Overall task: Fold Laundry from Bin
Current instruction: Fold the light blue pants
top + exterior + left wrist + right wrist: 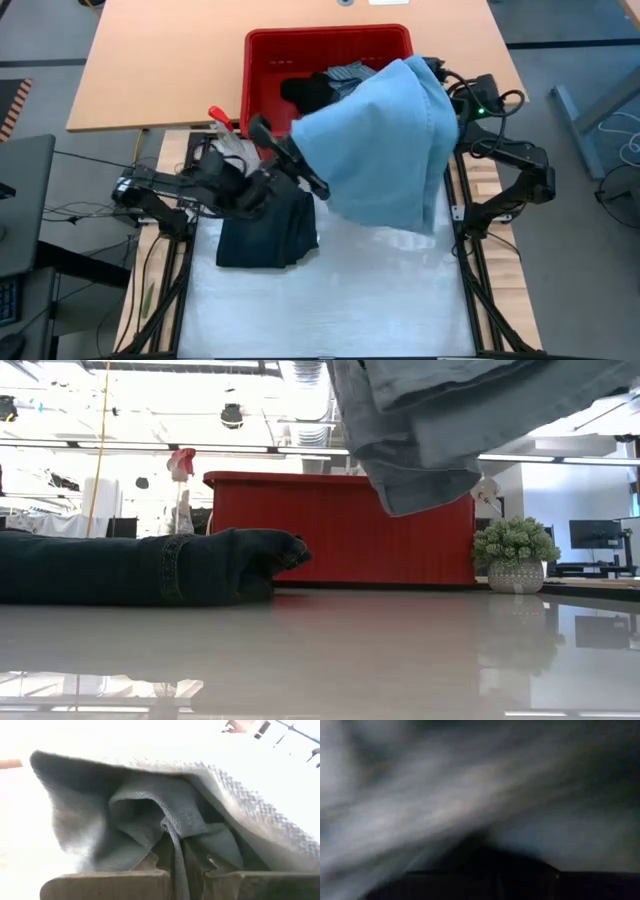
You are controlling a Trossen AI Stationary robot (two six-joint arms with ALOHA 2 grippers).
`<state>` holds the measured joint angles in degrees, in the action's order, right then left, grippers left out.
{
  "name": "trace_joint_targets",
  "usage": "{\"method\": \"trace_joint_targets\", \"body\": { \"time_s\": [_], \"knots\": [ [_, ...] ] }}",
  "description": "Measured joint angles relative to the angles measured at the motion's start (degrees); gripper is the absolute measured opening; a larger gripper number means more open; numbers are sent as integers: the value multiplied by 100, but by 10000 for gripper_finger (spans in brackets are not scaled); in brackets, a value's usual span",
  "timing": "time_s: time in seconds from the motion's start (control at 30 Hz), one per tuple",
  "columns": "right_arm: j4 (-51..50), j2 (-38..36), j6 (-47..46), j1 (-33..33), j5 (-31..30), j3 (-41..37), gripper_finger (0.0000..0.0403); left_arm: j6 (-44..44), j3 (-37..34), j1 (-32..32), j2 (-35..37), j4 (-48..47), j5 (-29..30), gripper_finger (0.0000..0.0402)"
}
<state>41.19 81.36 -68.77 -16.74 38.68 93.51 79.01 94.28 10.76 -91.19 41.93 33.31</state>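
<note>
The light blue jeans [385,140] are held up between my two arms, above the table's far half and partly over the red bin [330,35]. In the low view their lowest end [420,495] hangs clear of the table. My left gripper [305,170] is shut at their left edge. My right gripper [480,870] is shut under their far right part, and the cloth hides it from above. More laundry [315,88] lies in the bin. A dark navy piece [265,235] rests flat on the table below my left arm. My left gripper pinches a thin folded edge of the jeans [172,847] between its two fingers [130,880]. The fingers slant upward from the table's left side. The cloth bunches just past them and drapes over them, lifted clear of the table. My right gripper is shut on the jeans, but the cloth [445,805] lies over it and hides the place of contact. The jeans hang down from it, clear of the table.
A clear spray bottle with a red trigger [222,125] stands left of the bin, close to my left arm. A small green fuzzy ball in a pot [515,550] sits at the right in the low view. The white table top [350,300] lies bare toward the near edge.
</note>
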Motion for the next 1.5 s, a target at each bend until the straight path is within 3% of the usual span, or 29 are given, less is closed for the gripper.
{"method": "trace_joint_targets", "body": {
  "time_s": [0.27,0.5,0.77,0.93,1.13,1.23,1.3,1.5],
  "knots": [
    [-229,-248,-197,-403,1351,2,31,-1297,7,121,837,-876,-54,1],
    [-1451,-462,422,-635,2284,7,31,-2697,7,-108,1272,-2223,-165,0],
    [-3454,-487,1297,-589,3180,9,31,-2902,4,-155,1302,-2299,-97,0],
    [-4596,-723,1860,-766,3272,7,31,-3028,4,-149,1368,-2201,-109,0],
    [-5843,-1170,2682,-1257,3263,4,31,-3114,4,-140,1602,-2090,-134,0],
    [-5874,-1414,3052,-1513,3082,2,30,-3128,4,-140,1721,-2124,-131,0],
    [-5472,-1570,3327,-1614,2592,16,29,-3130,4,-140,1834,-2186,-120,0],
    [-3943,-1447,3718,-1370,289,691,38,-3282,7,-142,2071,-2716,133,0]
  ]
}}
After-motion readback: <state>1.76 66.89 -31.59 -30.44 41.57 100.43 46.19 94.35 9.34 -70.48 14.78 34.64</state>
